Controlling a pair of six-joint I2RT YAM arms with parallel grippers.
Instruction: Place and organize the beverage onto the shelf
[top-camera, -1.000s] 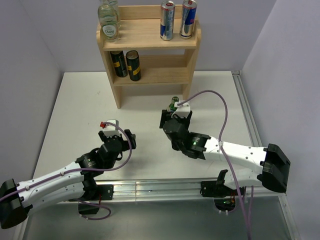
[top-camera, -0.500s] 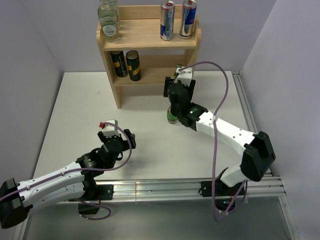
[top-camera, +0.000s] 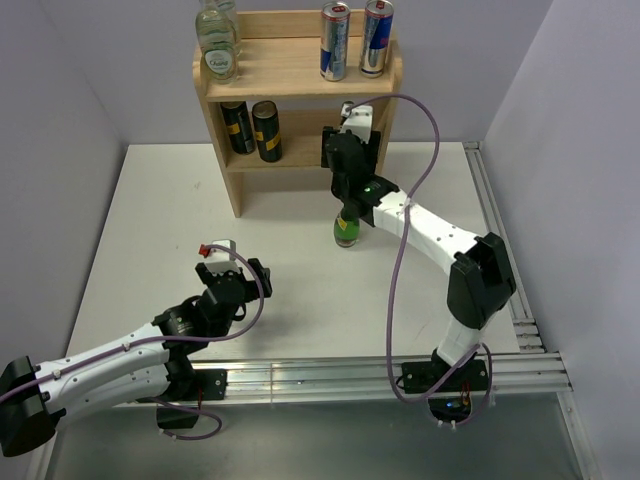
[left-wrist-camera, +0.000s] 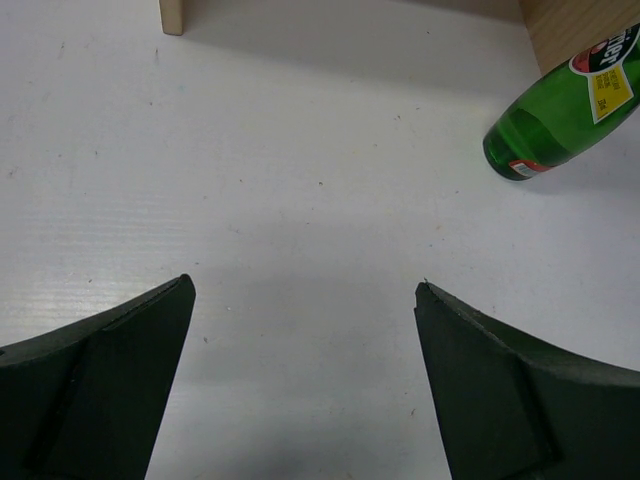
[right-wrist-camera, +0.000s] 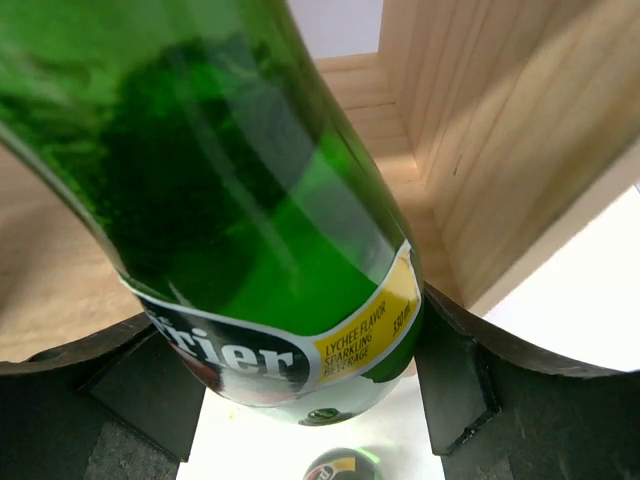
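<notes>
Roughly upright green bottle (top-camera: 346, 230), base down

White link shells, black joint housings on left arm (top-camera: 110, 360) & right arm (top-camera: 435, 235); each w/ thin mauve cable (top-camera: 391, 305). Right wrist: lit green LED (top-camera: 372, 187). Left wrist: red tab (top-camera: 207, 248). On left gripper (left-wrist-camera: 302, 288), fingers (left-wrist-camera: 100, 400) = black wedges.

light: bright, even | shadows: soft beneath shelf (top-camera: 285, 65) | glare: streaks on green bottle (right-wrist-camera: 250, 200) | focus: sharp

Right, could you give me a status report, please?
Left gripper open, empty. Right gripper shut on green bottle, at shelf front, not shelved. Side panel close beside it.
</notes>
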